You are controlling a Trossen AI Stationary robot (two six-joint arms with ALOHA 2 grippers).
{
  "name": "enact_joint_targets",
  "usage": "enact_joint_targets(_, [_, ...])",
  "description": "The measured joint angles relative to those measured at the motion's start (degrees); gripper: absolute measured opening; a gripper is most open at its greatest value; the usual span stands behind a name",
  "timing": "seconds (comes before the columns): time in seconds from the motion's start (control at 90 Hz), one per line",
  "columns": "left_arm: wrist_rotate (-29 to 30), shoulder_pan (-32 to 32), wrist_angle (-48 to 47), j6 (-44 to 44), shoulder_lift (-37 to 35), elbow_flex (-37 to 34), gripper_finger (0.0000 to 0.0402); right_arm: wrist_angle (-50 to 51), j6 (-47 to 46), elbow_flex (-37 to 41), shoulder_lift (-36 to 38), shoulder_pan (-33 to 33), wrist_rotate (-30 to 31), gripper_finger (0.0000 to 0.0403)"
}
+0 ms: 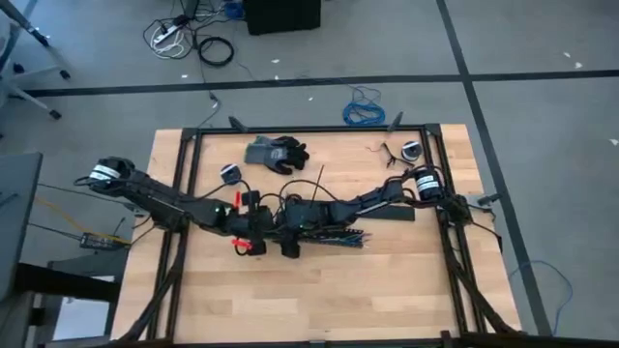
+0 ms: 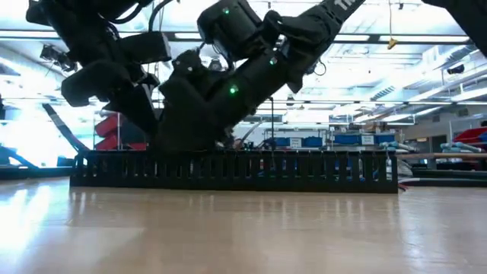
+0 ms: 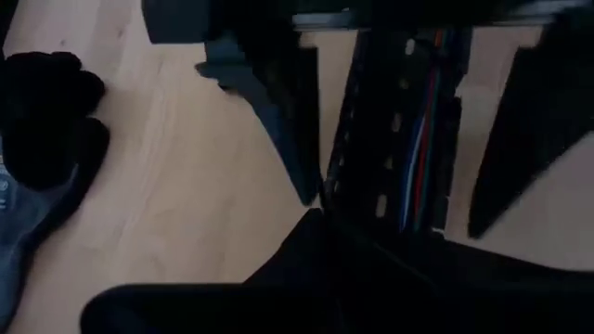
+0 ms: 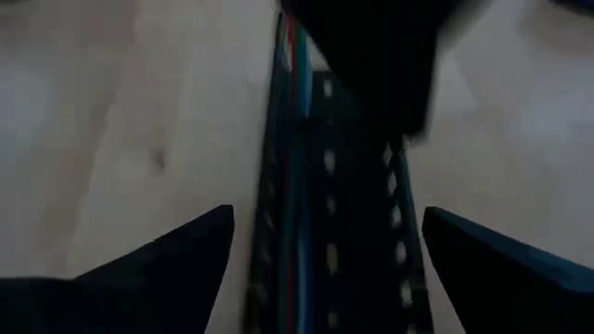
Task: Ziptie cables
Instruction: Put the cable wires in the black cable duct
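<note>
A long black slotted channel [image 2: 304,171] lies flat on the wooden table, and the thin cables [image 3: 422,139], red, blue and green, run along inside it [image 4: 292,56]. Both arms meet over it at the table's middle. My right gripper [image 4: 325,255] is open, with one finger on each side of the channel, touching nothing that I can see. Facing it along the channel, my left gripper [image 3: 316,223] is open, its two fingers apart on either side of the channel; in the right wrist view it is the dark block [image 4: 371,65] above the channel. My left gripper's open fingers stand on either side of the channel, coming along the channel from the table's left. The gripper's own bulk hides the place of contact, so I cannot tell whether it touches the wall.
A grey and black glove [image 1: 276,153] lies toward the far edge, left of the middle. Two small round objects [image 1: 229,172] [image 1: 411,150] sit near it and at the far right. A black frame [image 1: 290,130] rims the table. A blue coiled cable [image 1: 363,106] lies on the floor beyond.
</note>
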State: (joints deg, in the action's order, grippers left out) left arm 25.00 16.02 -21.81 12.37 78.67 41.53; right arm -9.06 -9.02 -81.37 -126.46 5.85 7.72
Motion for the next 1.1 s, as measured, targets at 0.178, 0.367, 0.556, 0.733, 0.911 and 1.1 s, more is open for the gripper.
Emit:
enact_joint_targets(0.178, [-1.14, 0.14, -0.21, -0.06, 0.07, 0.02, 0.0000, -2.26, 0.04, 0.05, -0.68, 0.01, -0.19, 0.0335])
enact_joint_targets(0.367, [-1.20, 0.14, -0.04, 0.12, 0.09, -0.55, 0.0000, -4.26, 1.11, 0.05, -0.65, -0.39, -0.16, 0.0323])
enact_joint_targets(0.556, [-1.12, 0.12, -0.23, 1.35, 0.09, -1.39, 0.0000, -6.69, 1.76, 0.05, -0.63, -0.39, 0.07, 0.0308])
enact_joint_targets(0.733, [-0.50, 0.13, -0.25, 1.34, 0.09, -1.39, 0.0000, -7.94, 2.12, 0.05, -0.63, -0.39, 0.05, 0.0300])
enact_joint_targets(0.911, [0.69, 0.21, -0.32, 1.34, 0.09, -1.39, 0.0000, -8.48, 2.64, 0.05, -0.63, -0.39, 0.08, 0.0298])
enact_joint_targets(1.1, [1.07, 0.22, -0.52, 1.36, 0.09, -1.39, 0.0000, -8.48, 2.67, 0.05, -0.63, -0.39, 0.01, 0.0287])
